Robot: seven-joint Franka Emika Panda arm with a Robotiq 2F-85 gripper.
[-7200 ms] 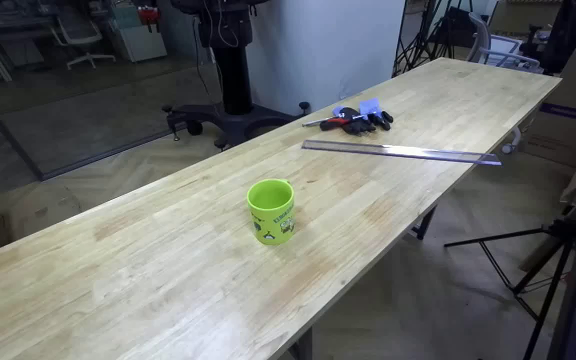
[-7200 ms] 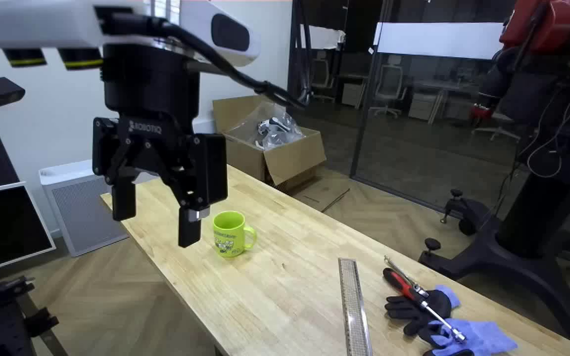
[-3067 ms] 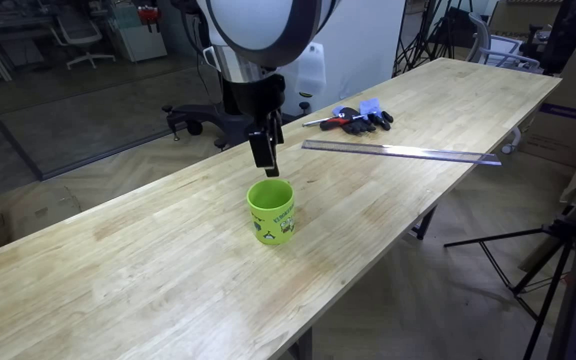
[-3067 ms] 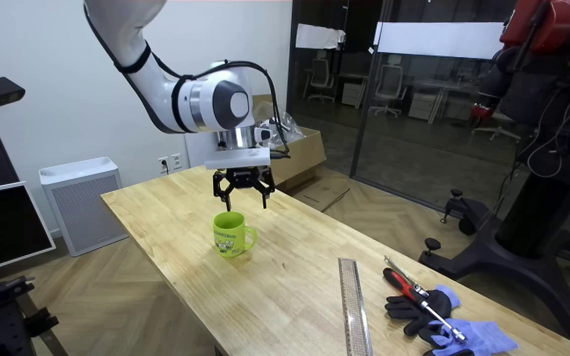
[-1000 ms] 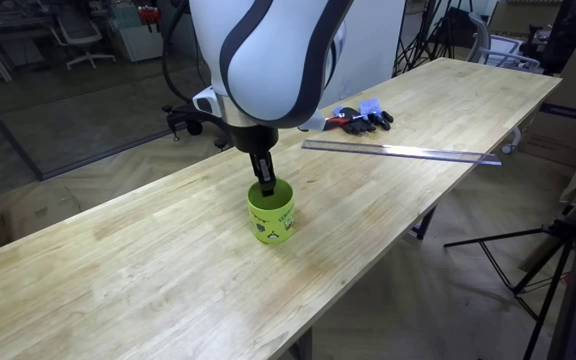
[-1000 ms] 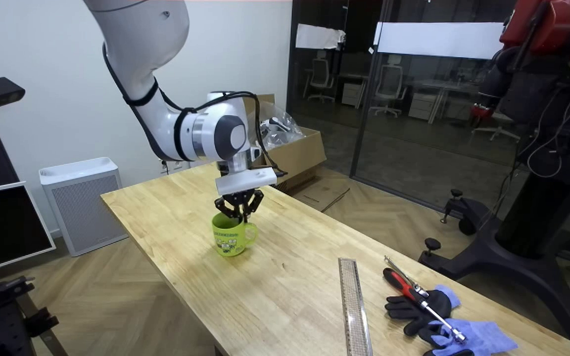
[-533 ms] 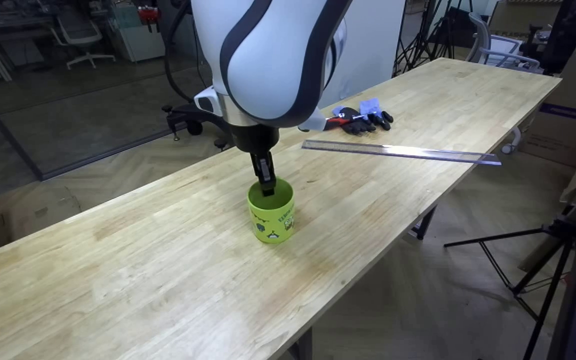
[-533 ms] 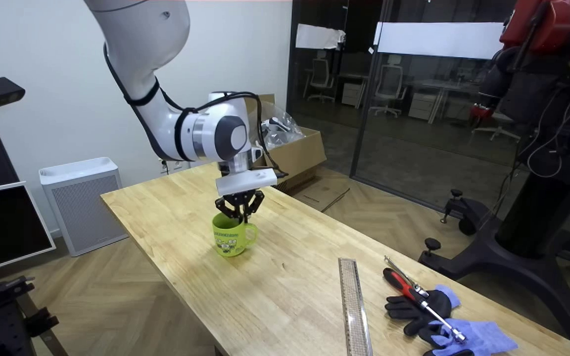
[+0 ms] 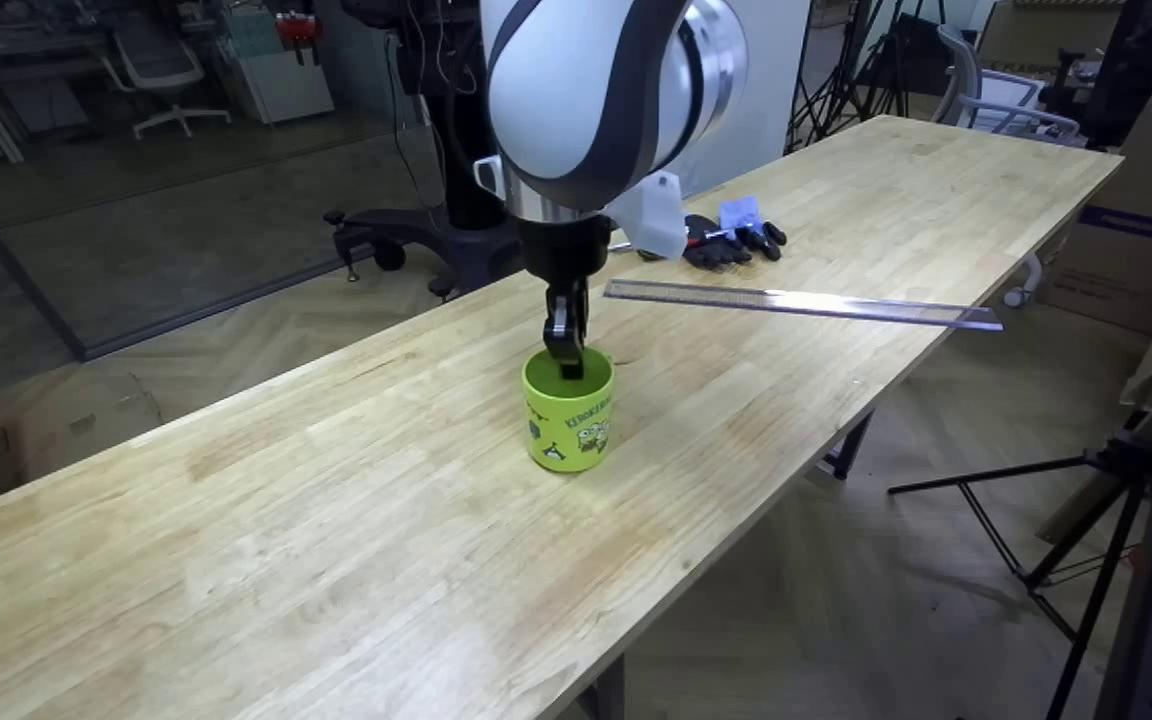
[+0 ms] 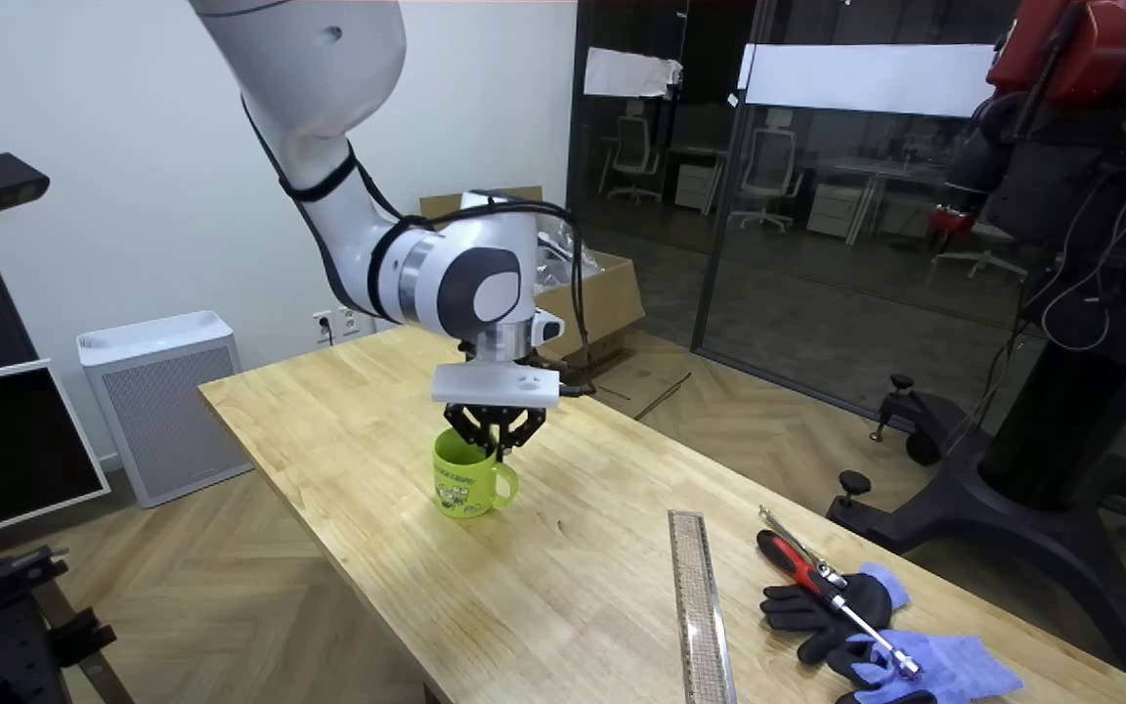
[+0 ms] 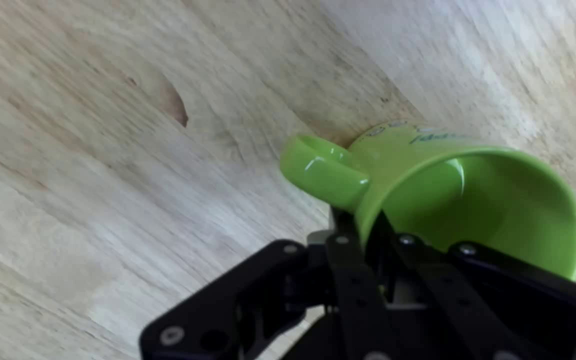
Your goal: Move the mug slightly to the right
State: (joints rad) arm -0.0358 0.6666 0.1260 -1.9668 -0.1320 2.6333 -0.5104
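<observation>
The lime-green mug point(image 9: 568, 430) stands upright near the middle of the wooden table, and dark drawings show on its side. Its base touches the tabletop. My gripper point(image 10: 495, 452) comes down from above onto the rim on the handle side. In the wrist view the gripper point(image 11: 360, 227) is shut on the wall of the mug point(image 11: 473, 200), with one finger inside the cup and one outside, close beside the handle point(image 11: 318, 170). The finger tip inside is partly hidden by the rim.
A clear ruler point(image 9: 802, 305) lies across the table, reaching over its edge in an exterior view. Beyond it are dark work gloves point(image 10: 827, 606) and a red-handled screwdriver point(image 10: 786, 555). An opened cardboard box point(image 10: 583, 311) stands past the table's far side.
Earlier my gripper hung open above the mug, then came down and shut on its rim. Over the last half second, gripper and mug have shifted together a little rightward in both exterior views.
</observation>
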